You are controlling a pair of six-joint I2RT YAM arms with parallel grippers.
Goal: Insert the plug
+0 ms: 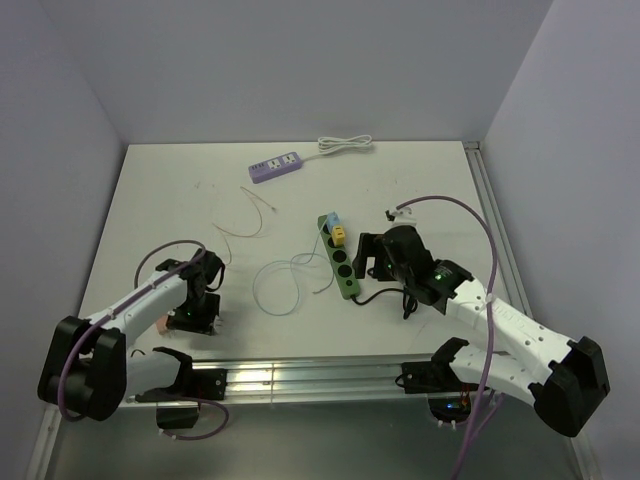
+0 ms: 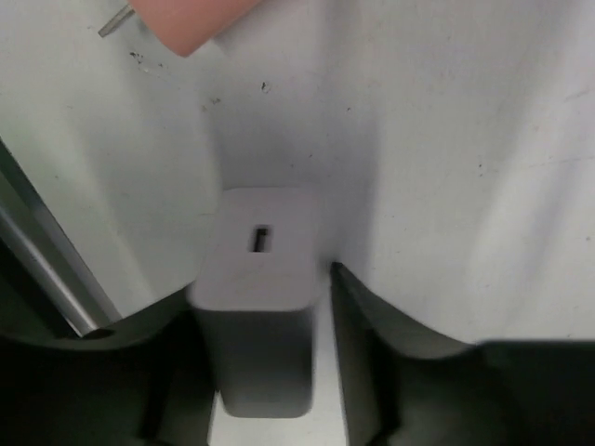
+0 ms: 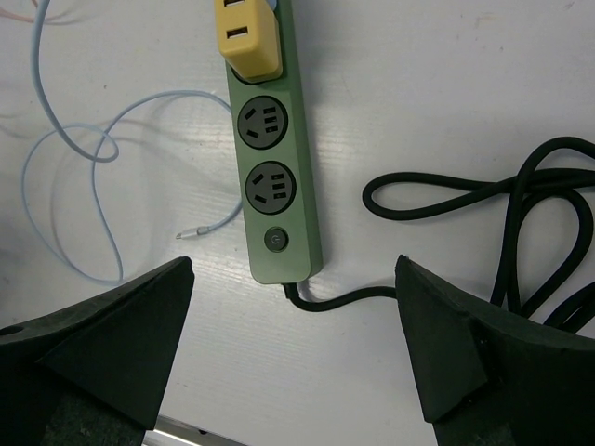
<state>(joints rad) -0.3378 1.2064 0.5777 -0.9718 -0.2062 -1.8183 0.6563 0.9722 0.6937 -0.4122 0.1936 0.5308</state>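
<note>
A white charger plug with a USB slot on top stands on the table between my left gripper's fingers. My left gripper is open around it: the left finger is against it and a gap shows on the right side. In the top view that gripper is at the front left and hides most of the plug. The green power strip lies mid-table with a yellow adapter plugged in and two free sockets. My right gripper is open and empty above the strip's switch end.
A pink object with a metal pin lies beyond the plug. The strip's black cord coils to the right. Thin pale cables loop left of the strip. A purple power strip lies at the back. A metal rail runs along the front edge.
</note>
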